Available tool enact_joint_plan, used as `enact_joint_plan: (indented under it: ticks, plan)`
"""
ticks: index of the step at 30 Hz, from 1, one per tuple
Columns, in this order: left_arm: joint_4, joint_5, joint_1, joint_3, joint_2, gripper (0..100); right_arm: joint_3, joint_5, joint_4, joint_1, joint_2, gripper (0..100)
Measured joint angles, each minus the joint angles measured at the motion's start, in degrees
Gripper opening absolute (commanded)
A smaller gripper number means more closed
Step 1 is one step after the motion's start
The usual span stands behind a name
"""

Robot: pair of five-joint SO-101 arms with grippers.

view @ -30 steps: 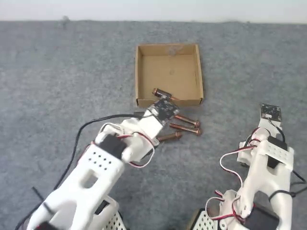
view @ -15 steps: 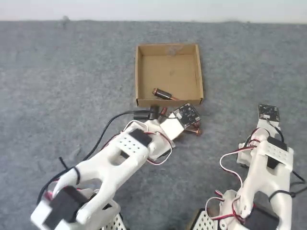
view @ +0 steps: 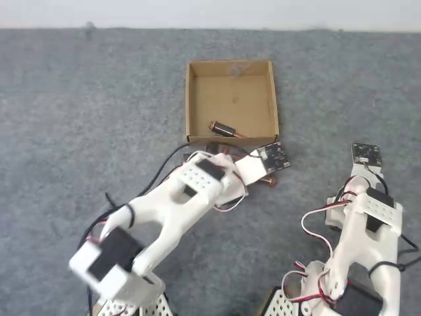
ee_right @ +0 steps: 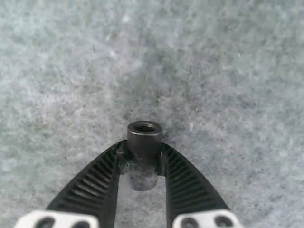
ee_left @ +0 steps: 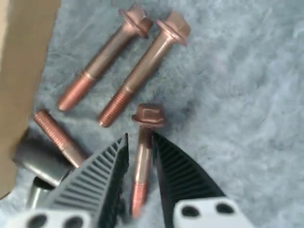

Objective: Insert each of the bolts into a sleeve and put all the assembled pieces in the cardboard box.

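Grey carpet (view: 72, 118) covers the table up to a pale wall (view: 210, 12) at the far edge. The cardboard box (view: 189, 99) sits far centre with one assembled piece (view: 222, 128) inside. Just on its near side, the left gripper (ee_left: 140, 137) is slightly parted, astride a copper bolt (ee_left: 148, 116) lying on the carpet. Three loose bolts (ee_left: 142, 66) lie beside it. To the right, the right gripper (ee_right: 142, 148) pinches a dark sleeve (ee_right: 144, 135).

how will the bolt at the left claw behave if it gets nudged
Probably rolls: the bolt has a round shank, though its hex head and the carpet should slow it. Likely stiff and heavy for its size, since it looks metal.
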Motion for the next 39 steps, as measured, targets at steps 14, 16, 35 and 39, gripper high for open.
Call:
enact_joint_plan:
  ticks: [14,16,35,39]
  plan:
    - [12.0,-4.6,-1.5,-13.8,9.4,17,0.0,2.5,0.0,0.0,0.0,0.7]
    - [12.8,-5.9,-1.5,-13.8,9.4,17,0.0,2.5,0.0,0.0,0.0,0.7]
    - [23.2,-5.8,-1.1,-29.2,21.9,15,1.1,4.8,-0.1,-1.8,-0.7,0.7]
    - [27.2,-4.4,-0.6,-34.2,25.7,6,1.1,5.0,-0.1,-1.8,-0.7,0.7]
